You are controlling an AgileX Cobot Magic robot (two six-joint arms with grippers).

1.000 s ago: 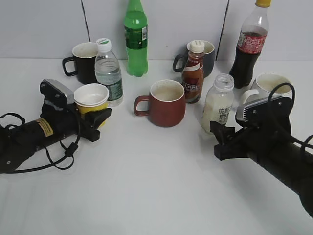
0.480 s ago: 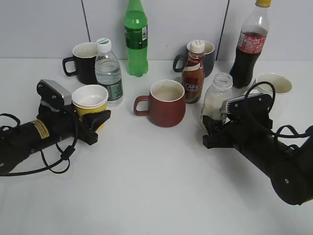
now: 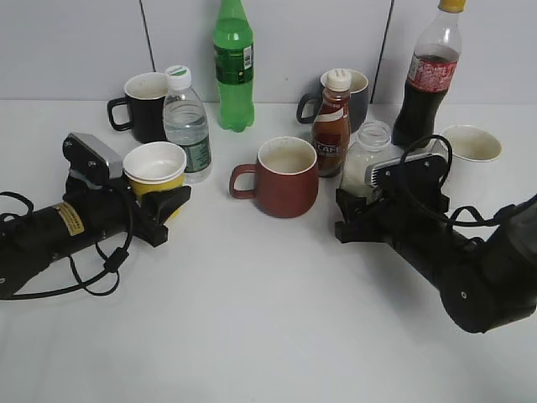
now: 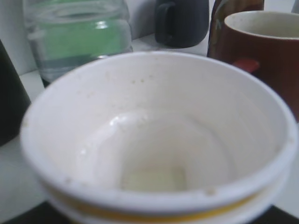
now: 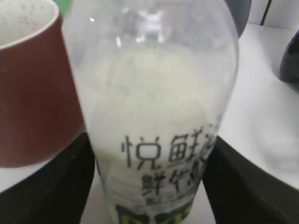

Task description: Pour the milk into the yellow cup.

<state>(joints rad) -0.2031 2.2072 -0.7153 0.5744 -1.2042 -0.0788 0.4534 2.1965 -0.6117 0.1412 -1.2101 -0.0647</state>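
Milk (image 3: 362, 164) is standing upright on the white surface (image 3: 252, 319), just right of the red-brown mug (image 3: 285, 178) and beside the brown coffee bottle (image 3: 331, 126). I am seeing my right hand (image 3: 357, 220) bracketing the milk bottle's lower body; in the right wrist view its dark fingers (image 5: 44, 186) are sitting tight against both sides of the label, so it seems clamped, though contact is blurred. My left hand (image 3: 164, 210) is gripping the yellow cup (image 3: 156, 172), which is sitting upright beside the water bottle (image 3: 186, 126). The left wrist view is showing the cup's white inside with only a faint residue.
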